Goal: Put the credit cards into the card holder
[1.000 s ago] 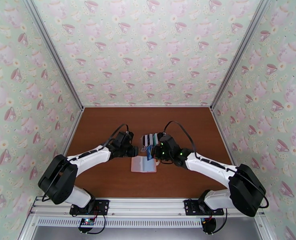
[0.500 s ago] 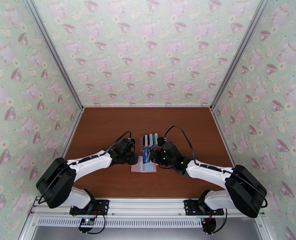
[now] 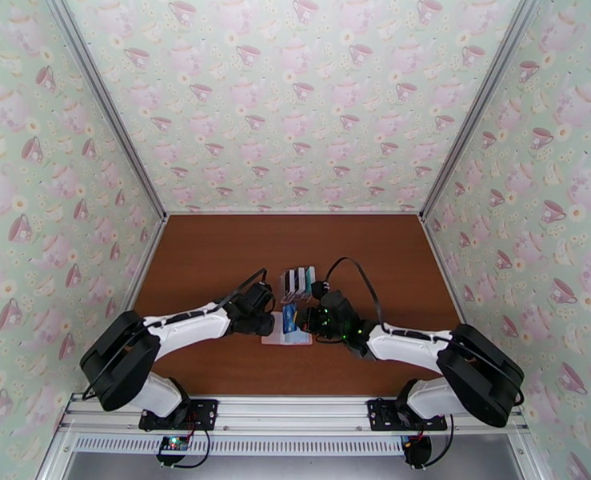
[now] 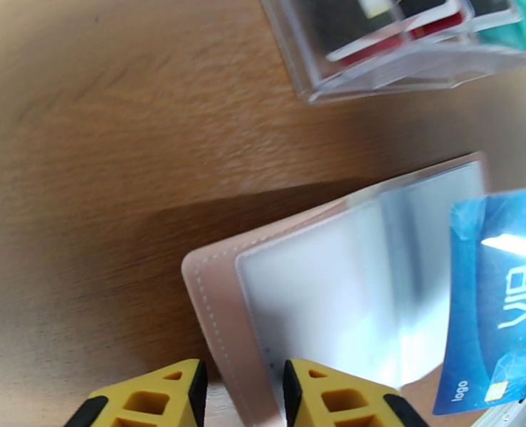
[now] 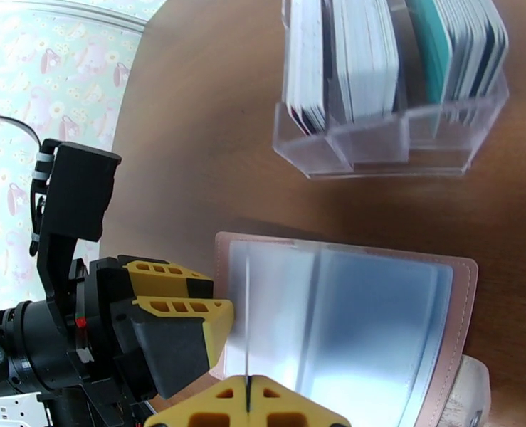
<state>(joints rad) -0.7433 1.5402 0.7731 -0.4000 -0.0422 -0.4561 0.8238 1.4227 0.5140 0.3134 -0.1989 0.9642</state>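
Observation:
The pink card holder [image 3: 283, 338] lies open on the brown table, its pale pockets facing up [image 4: 319, 293] [image 5: 376, 322]. My right gripper [image 3: 301, 320] [image 5: 248, 382] is shut on a blue credit card [image 3: 290, 317] marked VIP [image 4: 497, 300]. It holds the card on edge over the open holder, and the right wrist view sees it edge-on [image 5: 247, 314]. My left gripper [image 3: 268, 324] [image 4: 243, 368] sits low at the holder's left edge. Its yellow fingers [image 5: 184, 322] stand a little apart, with the pink edge between them.
A clear plastic slotted rack [image 3: 297, 283] [image 4: 405, 44] [image 5: 391, 136] holding several more cards on edge stands just behind the holder. The teapot-patterned walls close off the table [image 3: 215, 258] on three sides. Bare wood lies to the left, right and rear.
Both grippers have come nearer and lower. The blue card has come lower over the open holder. My left gripper has reached the holder's left edge and its jaws have narrowed.

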